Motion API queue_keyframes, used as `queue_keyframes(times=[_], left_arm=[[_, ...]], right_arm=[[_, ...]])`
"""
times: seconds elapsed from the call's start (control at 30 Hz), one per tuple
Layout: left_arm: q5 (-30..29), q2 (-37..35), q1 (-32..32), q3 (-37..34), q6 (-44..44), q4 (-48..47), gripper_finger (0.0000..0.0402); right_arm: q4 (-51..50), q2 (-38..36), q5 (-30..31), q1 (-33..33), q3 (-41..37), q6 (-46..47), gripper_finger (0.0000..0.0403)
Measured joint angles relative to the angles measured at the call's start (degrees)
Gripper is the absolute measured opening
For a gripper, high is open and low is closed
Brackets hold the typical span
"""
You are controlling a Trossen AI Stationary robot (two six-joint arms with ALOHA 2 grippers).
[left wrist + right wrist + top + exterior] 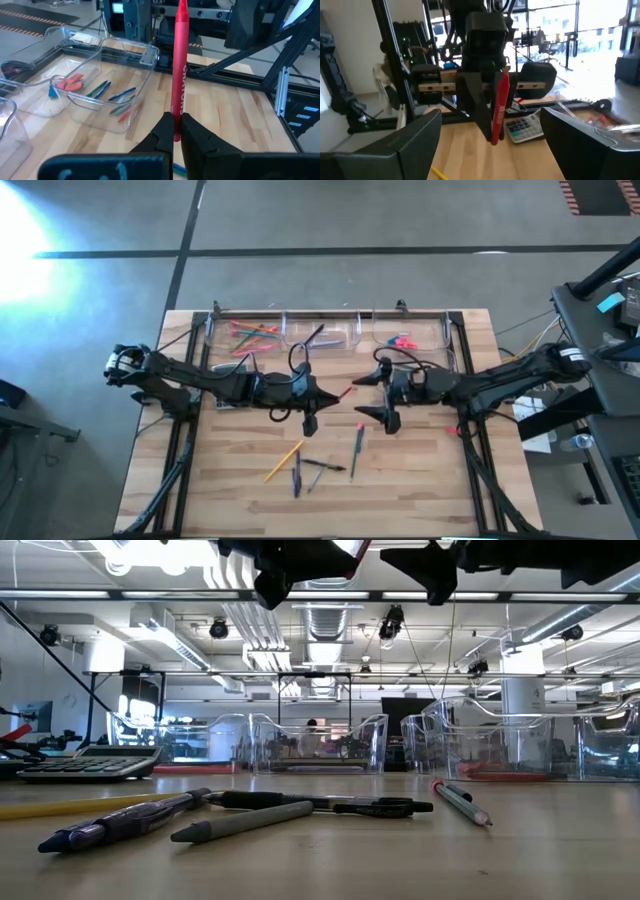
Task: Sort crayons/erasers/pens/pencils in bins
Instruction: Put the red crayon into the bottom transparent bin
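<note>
Two tools mid-table, facing each other. Left tool (176, 131) pinching red crayon (179, 65) by its lower end, stick raised clear of table (420, 490). Right tool (490, 150) spread wide, empty, lined up on crayon. I'd close right only once centred on shaft, release left after. Bins (320, 330) along far edge; pens (250, 810) loose near front edge.

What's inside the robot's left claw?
The left gripper is shut on a red crayon, which sticks out beyond the fingertips. The crayon's pinched end is hidden between the dark fingers.
</note>
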Motion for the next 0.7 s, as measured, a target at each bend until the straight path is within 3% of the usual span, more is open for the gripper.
queue_keyframes(times=[0.7], left_arm=[[0.3, 0.3, -1.3, -0.2, 0.0, 3.2, 0.0]], right_arm=[[10.2, 8.3, 0.5, 0.0, 0.9, 5.7, 0.0326]])
